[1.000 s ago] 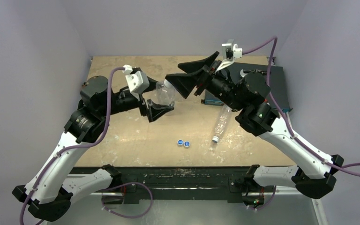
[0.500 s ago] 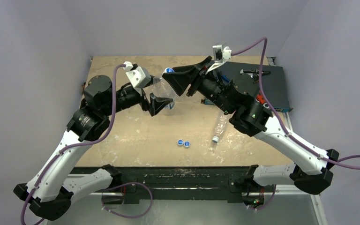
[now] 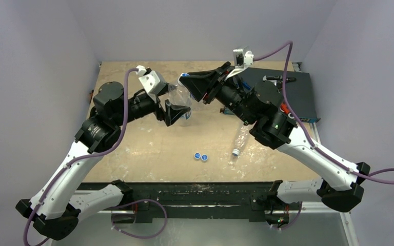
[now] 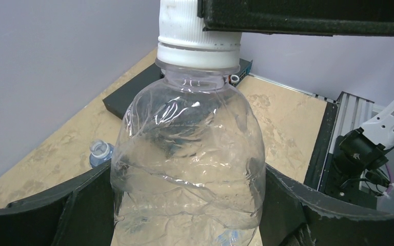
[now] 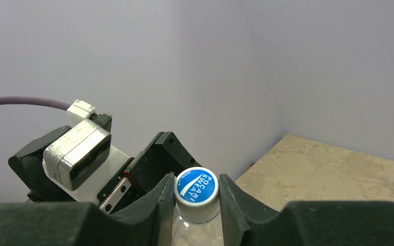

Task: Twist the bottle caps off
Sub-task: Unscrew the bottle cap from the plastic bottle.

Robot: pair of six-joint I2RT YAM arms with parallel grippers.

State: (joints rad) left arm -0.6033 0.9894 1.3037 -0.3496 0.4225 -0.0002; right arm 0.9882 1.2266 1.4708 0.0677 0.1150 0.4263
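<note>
We steady the thin, easily crumpled bottle [image 4: 184, 128] by its belly in our left gripper [image 4: 187, 179], our right gripper [image 5: 197, 190] pinching the ribbed cap [image 5: 197, 185].

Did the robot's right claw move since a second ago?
Yes. The right gripper slid left, away from the flat black box at the back right, and shut on the blue-topped plastic bottle cap.

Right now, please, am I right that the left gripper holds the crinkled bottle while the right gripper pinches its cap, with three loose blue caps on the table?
Not quite: the top view shows two loose blue caps on the table, not three. The left gripper holds the crinkled bottle, and the right gripper pinches its cap.
</note>
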